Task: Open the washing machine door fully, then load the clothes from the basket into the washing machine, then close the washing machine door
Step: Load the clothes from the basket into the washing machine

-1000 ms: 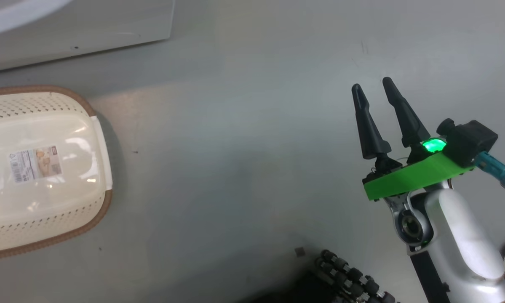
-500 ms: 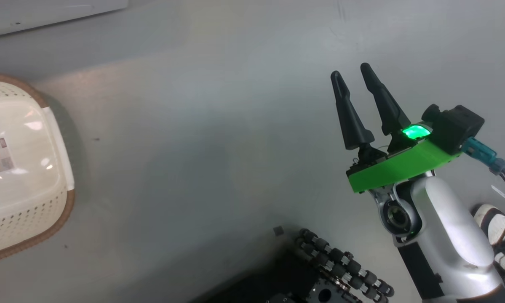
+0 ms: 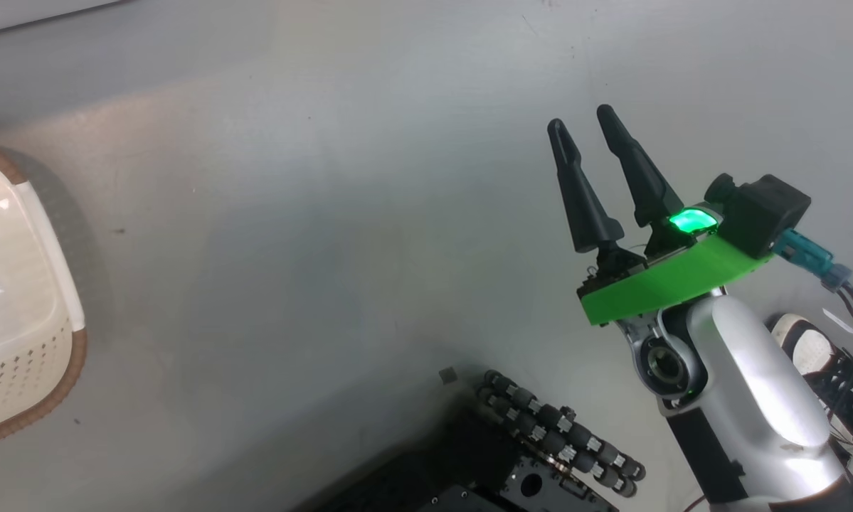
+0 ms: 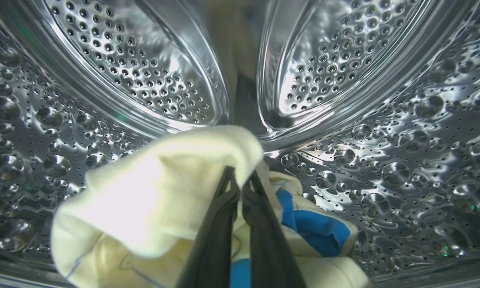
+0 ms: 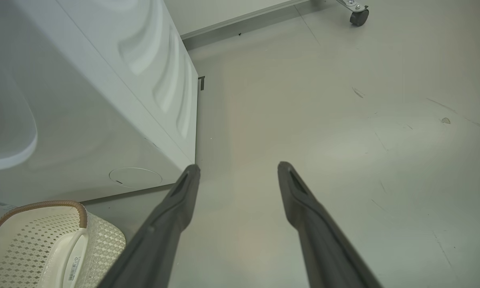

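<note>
In the left wrist view my left gripper (image 4: 240, 176) is inside the washing machine's perforated steel drum (image 4: 143, 68). It is shut on a fold of the pale yellow clothes (image 4: 155, 192), which show blue patches and hang low in the drum. My right gripper (image 3: 580, 121) (image 5: 237, 167) stands open over bare floor with nothing between its fingers. The cream basket (image 3: 13, 370) (image 5: 31, 240) sits on the floor at the left, showing its glossy bottom. The washing machine's white body (image 5: 103, 100) rises beside it. The washing machine door is out of view.
My own black base with its rollers (image 3: 554, 434) is at the bottom of the head view. A shoe (image 3: 803, 341) and cables lie at the right edge. A caster wheel (image 5: 359, 16) stands far off on the grey floor.
The head camera has swung to the right, so the basket and the washer slide toward the left edge of the picture. My right gripper stays open, and more of the shoe has come into view at the right.
</note>
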You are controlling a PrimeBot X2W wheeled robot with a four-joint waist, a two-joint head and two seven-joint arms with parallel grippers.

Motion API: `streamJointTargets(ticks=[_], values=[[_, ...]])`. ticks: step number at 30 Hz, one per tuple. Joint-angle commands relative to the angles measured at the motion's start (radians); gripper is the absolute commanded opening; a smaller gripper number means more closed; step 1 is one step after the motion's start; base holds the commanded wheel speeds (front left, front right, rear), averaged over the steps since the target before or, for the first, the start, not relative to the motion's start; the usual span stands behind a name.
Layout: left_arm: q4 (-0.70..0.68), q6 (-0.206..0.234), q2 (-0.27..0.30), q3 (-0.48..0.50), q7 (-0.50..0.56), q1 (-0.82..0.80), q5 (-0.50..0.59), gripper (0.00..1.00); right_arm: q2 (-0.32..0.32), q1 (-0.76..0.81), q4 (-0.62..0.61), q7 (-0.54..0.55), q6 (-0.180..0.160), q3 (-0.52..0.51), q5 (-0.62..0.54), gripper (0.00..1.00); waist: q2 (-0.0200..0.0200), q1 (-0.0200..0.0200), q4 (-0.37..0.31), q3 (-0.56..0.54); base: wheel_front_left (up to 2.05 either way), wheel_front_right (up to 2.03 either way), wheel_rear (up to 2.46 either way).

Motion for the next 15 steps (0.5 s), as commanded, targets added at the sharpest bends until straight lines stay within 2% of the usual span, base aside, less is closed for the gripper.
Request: streamJointTargets(ticks=[1, 6, 7, 8, 9, 15], values=[[-0.026, 0.006, 0.029, 0.0, -0.007, -0.035, 0.009, 0.0, -0.005, 0.014, -0.028, -0.007, 0.0, 0.006, 0.005, 1.0, 0.0, 0.0, 0.001, 0.002, 0.0, 0.0, 0.0], [0.018, 0.004, 0.015, -0.019, -0.036, -0.055, 0.013, 0.0, -0.005, 0.015, -0.026, -0.007, 0.0, -0.002, -0.002, 1.0, 0.0, 0.0, 0.004, 0.007, 0.0, 0.0, 0.0], [0.025, 0.003, 0.013, -0.022, -0.043, -0.059, 0.013, 0.15, -0.005, 0.015, -0.025, -0.007, 0.0, -0.003, -0.001, 1.0, 0.0, 0.0, 0.005, 0.007, 0.0, 0.0, 0.0], [0.03, 0.002, 0.011, -0.026, -0.052, -0.063, 0.013, 0.8, -0.005, 0.014, -0.024, -0.007, 0.0, -0.004, -0.001, 1.0, 0.0, 0.0, 0.005, 0.007, 0.0, 0.0, 0.0], [0.035, 0.001, 0.009, -0.028, -0.063, -0.065, 0.012, 1.0, -0.005, 0.012, -0.022, -0.007, 0.0, -0.003, -0.002, 1.0, 0.0, 0.0, 0.006, 0.005, 0.0, 0.0, 0.0], [0.071, -0.004, -0.013, -0.061, -0.109, -0.047, 0.009, 1.0, -0.005, 0.005, -0.021, -0.007, 0.0, -0.007, -0.014, 1.0, 0.0, 0.0, 0.029, -0.017, 0.0, 0.0, 0.0]])
